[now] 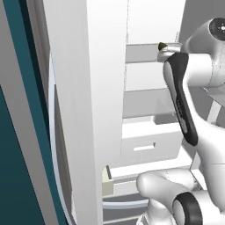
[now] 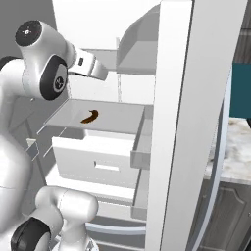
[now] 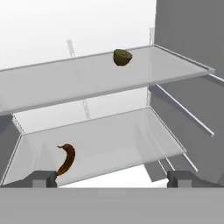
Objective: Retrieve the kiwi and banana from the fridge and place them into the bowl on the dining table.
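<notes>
Brown banana is lying lower left on the fridge shelf, kiwi sitting upper centre; the claw is gaping wide, holding nothing.

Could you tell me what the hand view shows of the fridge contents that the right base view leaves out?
Hand view: the kiwi sitting on the upper shelf, and the open gripper with its tips spread wide. Right base view: the fridge door beside the shelves and the white drawer below. Both: the banana lying on the lower shelf, untouched.
</notes>
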Motion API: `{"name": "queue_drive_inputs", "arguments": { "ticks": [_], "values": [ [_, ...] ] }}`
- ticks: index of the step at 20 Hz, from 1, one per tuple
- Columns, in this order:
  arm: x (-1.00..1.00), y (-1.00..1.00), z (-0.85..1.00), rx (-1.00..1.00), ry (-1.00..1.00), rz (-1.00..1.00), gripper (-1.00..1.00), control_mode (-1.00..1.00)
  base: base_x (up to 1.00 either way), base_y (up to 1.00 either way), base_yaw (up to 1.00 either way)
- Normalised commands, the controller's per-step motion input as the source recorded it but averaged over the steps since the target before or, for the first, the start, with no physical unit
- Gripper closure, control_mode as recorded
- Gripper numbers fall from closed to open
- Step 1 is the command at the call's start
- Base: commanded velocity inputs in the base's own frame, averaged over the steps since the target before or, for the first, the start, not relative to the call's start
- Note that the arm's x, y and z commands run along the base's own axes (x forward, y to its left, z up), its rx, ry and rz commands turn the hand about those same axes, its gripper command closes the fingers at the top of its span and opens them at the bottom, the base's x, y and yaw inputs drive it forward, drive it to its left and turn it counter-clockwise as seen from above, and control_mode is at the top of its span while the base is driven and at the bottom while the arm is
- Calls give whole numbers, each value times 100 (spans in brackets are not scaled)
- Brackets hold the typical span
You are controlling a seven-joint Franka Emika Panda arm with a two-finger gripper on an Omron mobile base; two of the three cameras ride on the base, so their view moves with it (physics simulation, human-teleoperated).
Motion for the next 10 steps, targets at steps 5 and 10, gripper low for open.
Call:
{"name": "queue_drive_inputs", "arguments": {
  "ticks": [5, 10],
  "values": [
    [51, -10, 0, 0, 0, -8, -100, -100, 0, 0, 0],
    [56, -4, -11, 0, 0, -6, -100, -100, 0, 0, 0]
  ]
}}
